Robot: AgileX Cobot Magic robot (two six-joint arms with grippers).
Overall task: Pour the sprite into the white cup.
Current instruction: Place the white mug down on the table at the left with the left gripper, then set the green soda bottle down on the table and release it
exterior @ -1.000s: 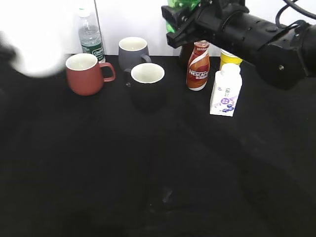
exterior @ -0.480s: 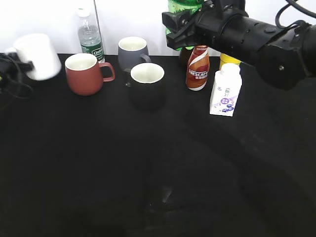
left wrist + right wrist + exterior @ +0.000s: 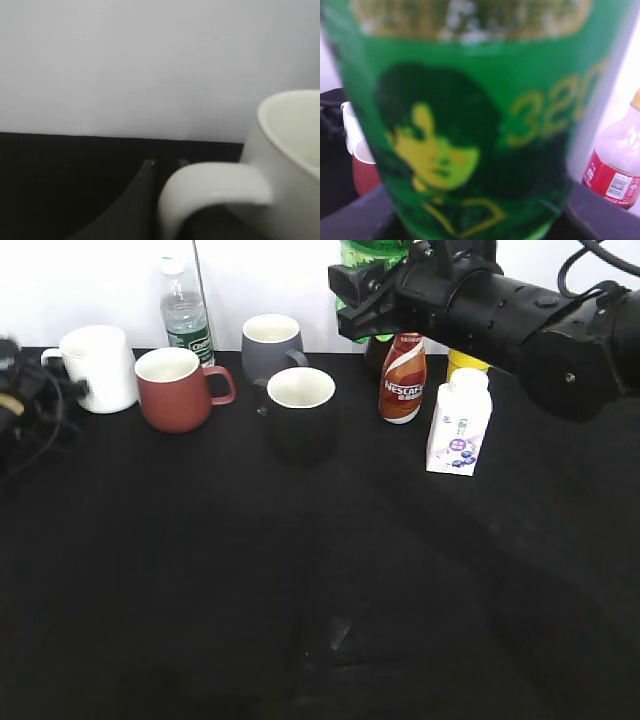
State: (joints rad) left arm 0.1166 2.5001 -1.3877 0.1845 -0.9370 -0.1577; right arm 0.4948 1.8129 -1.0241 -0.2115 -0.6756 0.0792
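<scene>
The white cup [image 3: 100,368] stands upright on the black table at the far left, next to a red mug. My left gripper [image 3: 35,390] is beside its handle at the left edge. In the left wrist view the handle [image 3: 215,192] sits between the jaws, with one dark finger [image 3: 132,200] close against it, and the gripper is opening to let go of it. My right gripper [image 3: 365,290] is shut on the sprite [image 3: 370,254], held raised at the back, above the Nescafe bottle. The sprite's green label [image 3: 470,125] fills the right wrist view, where the cup [image 3: 349,125] shows at the left.
Right of the white cup stand a red mug [image 3: 170,388], a grey mug [image 3: 270,345] and a black mug [image 3: 300,412]. A water bottle [image 3: 183,310] stands at the back. A Nescafe bottle [image 3: 402,380], a yellow cup [image 3: 466,358] and a white carton [image 3: 458,422] stand under the right arm.
The white cup has come down from the air at the far left, tilted, and now stands upright on the table beside the red mug. The right arm and the sprite have barely moved.
</scene>
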